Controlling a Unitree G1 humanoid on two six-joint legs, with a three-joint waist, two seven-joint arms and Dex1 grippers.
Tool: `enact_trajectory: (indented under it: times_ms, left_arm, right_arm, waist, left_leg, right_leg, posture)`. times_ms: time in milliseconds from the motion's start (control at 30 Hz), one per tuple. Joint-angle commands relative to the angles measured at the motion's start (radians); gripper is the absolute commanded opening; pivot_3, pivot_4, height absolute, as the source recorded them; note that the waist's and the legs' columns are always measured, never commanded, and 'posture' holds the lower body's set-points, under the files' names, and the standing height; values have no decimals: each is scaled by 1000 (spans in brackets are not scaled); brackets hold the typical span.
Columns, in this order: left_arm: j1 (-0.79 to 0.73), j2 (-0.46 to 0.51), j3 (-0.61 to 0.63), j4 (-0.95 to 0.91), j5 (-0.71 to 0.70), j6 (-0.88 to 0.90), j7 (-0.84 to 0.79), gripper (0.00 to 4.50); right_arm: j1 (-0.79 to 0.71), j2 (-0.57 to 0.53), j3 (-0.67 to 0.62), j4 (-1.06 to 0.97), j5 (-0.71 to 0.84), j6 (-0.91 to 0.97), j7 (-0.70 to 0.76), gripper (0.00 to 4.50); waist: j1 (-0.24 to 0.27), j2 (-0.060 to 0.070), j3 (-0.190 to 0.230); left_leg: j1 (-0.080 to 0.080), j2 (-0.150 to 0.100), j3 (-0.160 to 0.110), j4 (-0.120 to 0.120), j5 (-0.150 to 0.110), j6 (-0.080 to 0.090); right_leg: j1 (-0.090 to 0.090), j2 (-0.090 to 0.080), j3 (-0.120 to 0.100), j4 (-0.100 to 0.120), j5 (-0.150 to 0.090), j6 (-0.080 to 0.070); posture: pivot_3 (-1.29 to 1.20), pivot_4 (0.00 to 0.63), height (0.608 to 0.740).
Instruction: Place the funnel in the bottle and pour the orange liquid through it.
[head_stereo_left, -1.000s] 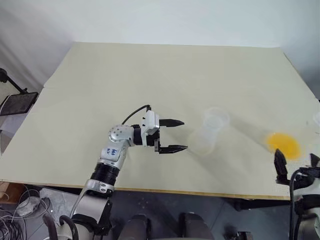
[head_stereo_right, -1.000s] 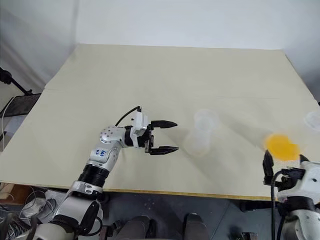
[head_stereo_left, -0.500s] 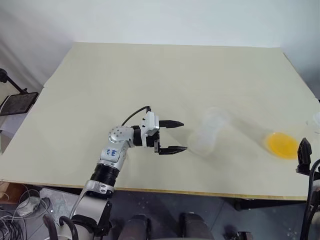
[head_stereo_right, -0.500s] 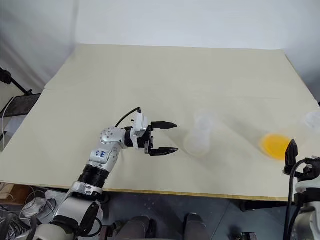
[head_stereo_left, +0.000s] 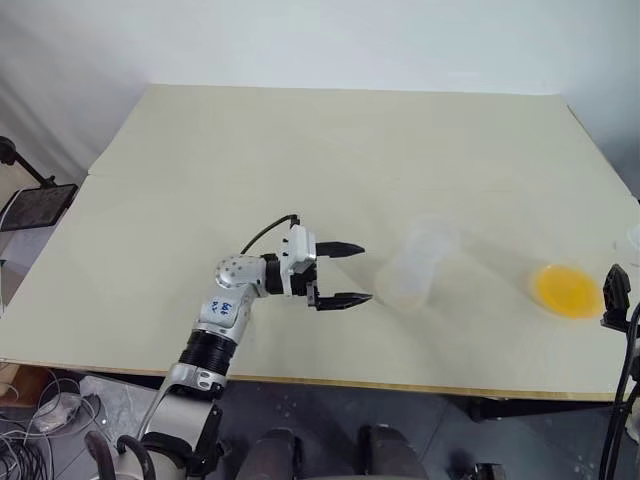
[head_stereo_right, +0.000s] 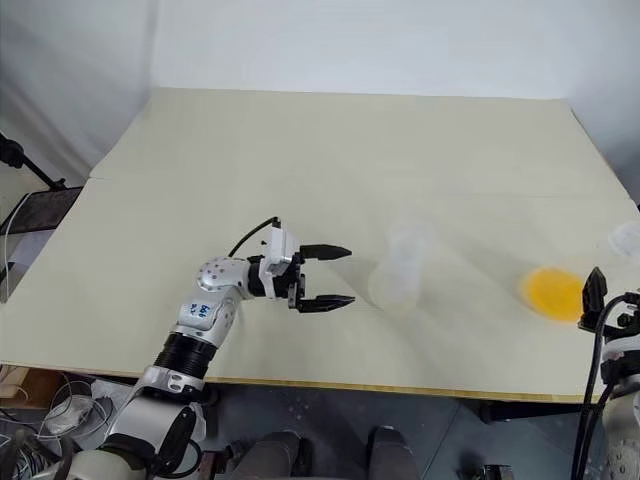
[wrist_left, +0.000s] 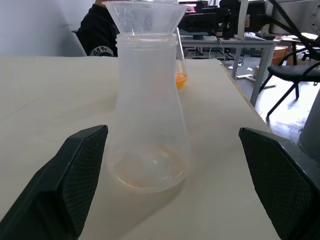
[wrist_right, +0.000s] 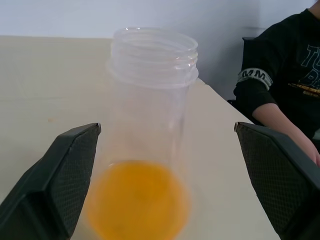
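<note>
Sleeve (wrist_right: 255, 76) band lettering, approx "MM"; rest unreadable

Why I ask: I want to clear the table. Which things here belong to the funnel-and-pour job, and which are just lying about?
Job:
- bottle
- funnel, already seated in its mouth
- orange liquid, in the clear jar

Lying about:
- black stand
- floor cables
- seated person

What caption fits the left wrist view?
Open left gripper faces the bottle, funnel already seated in its mouth.
</note>
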Motion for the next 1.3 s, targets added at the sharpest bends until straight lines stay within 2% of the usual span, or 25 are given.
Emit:
enact_trajectory:
  times_ms: [33, 933, 1033, 1167, 1300]
  left_arm:
    - [10, 3, 5, -51, -26, -1, 5, 4465]
    - [41, 28, 5, -106, -35, 19, 20, 4465]
    - [44, 30, 5, -111, -36, 20, 22, 4500]
    - [46, 32, 4, -115, -37, 20, 23, 4500]
    - [44, 31, 3, -112, -37, 19, 24, 4500]
  right_arm:
    - [-26, -33, -31, 13, 5, -15, 15, 4500]
    - [-258, -128, 5, 292, -44, -41, 74, 4500]
    - [-259, -124, 4, 285, -46, -55, 82, 3907]
    - [-245, -117, -1, 261, -40, -48, 83, 2523]
    - [-216, -110, -9, 191, -23, -24, 75, 2432]
  waist:
    - [-1, 0, 0]
    - [-1, 0, 0]
    - [0, 0, 0]
    - [1, 0, 0]
    - [1, 0, 0]
  left_leg:
    - [0, 0, 0, 0, 0, 0]
    - [0, 0, 0, 0, 0, 0]
    - [0, 0, 0, 0, 0, 0]
    - [-1, 0, 0, 0, 0, 0]
    - [-1, 0, 0, 0, 0, 0]
  right_leg:
    - [0, 0, 0, 0, 0, 0]
    - [0, -1, 0, 0, 0, 0]
    - [0, -1, 0, 0, 0, 0]
    - [0, -2, 0, -1, 0, 0]
    - [0, -2, 0, -1, 0, 0]
  posture:
    - [0, 150, 740]
    - [0, 150, 740]
    - [0, 150, 740]
    - [0, 150, 740]
    - [0, 150, 740]
